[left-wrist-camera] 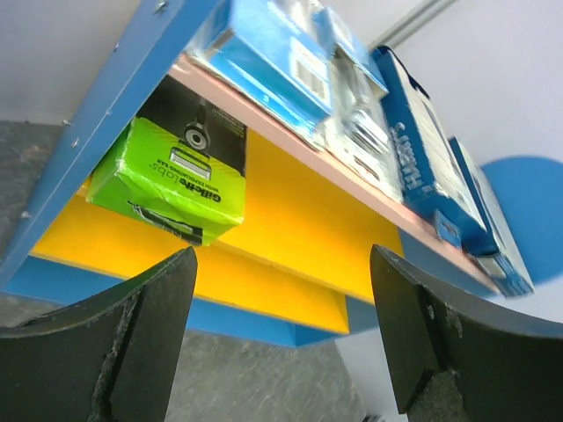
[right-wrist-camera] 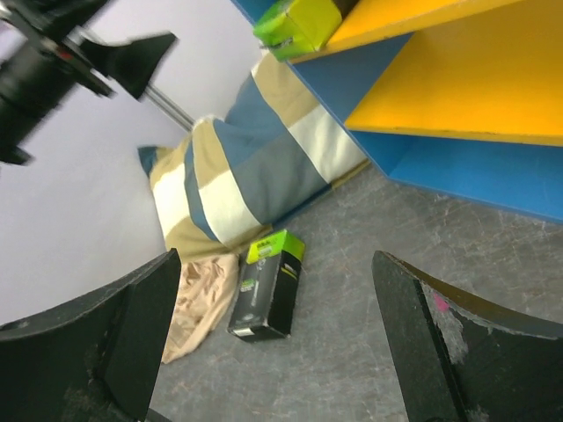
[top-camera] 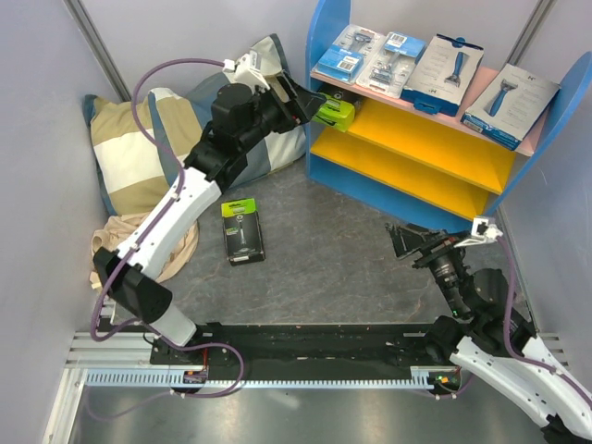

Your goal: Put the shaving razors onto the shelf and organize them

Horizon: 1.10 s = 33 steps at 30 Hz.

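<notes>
The left gripper [top-camera: 310, 102] is wide open just beside the green box [top-camera: 334, 113], which hangs off the shelf [top-camera: 328, 28] at its 9 o'clock end. A bump could knock it down. The right gripper [top-camera: 404, 242] is wide open too.

Bright even light, soft shadows, wrist views blurred near edges
</notes>
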Each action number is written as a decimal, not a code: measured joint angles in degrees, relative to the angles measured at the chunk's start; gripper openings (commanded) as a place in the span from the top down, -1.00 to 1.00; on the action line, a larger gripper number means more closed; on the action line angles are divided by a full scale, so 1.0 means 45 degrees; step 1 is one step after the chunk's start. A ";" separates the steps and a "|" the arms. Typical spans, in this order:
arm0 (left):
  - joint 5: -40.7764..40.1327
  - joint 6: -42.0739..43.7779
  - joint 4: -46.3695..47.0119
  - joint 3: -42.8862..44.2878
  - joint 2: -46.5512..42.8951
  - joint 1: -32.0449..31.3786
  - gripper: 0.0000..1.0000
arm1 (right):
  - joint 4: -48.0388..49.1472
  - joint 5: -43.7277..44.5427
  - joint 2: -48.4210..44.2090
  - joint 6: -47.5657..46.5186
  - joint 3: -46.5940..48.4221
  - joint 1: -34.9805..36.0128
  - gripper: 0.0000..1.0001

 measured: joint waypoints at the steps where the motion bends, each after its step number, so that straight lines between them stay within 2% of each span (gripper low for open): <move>1: 0.0049 0.0291 -0.0209 0.0000 -0.0253 0.0029 -0.74 | 0.0015 -0.0087 0.0253 -0.0073 0.0039 0.0000 -0.96; 7: 0.0539 0.1656 -0.1676 -0.0374 -0.1389 0.0481 -0.79 | 0.0180 -0.1141 0.3507 -0.0806 0.1122 0.0005 -0.96; 17: 0.1700 0.2147 -0.3279 -0.4925 -0.2312 0.1914 -0.82 | 0.1156 -0.4920 1.0870 -0.1705 0.3215 0.0000 -0.96; 21: 0.2064 0.2142 -0.3614 -0.6411 -0.2297 0.2501 -0.82 | 0.1792 -0.6256 1.2522 -0.1685 0.3220 0.0015 -0.96; 28: 0.2380 0.2142 -0.3759 -0.8145 -0.2487 0.3803 -0.83 | 0.3400 -0.7601 1.4226 -0.1413 0.3303 0.0015 -0.96; 33: 0.2492 0.2142 -0.3774 -0.9360 -0.3604 0.4838 -0.83 | 0.4255 -0.8442 1.5786 -0.1059 0.3827 0.0015 -0.96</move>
